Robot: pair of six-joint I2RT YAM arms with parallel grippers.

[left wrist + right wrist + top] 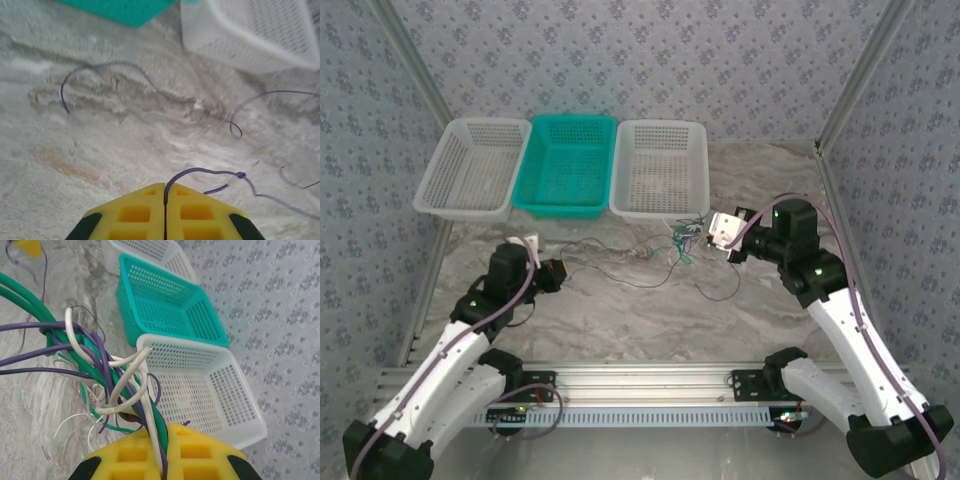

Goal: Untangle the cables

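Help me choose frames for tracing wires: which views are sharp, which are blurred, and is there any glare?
Top external: even light, no glare, sharp, but the cables are hair-thin there. Left wrist: table and white basket look smeared and soft; the wire near the lens reads clearest. Right wrist: tangle crisp, colours distinct, no glare.

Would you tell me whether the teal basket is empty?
Empty: the teal basket shows bare mesh floor; the cables are outside it.
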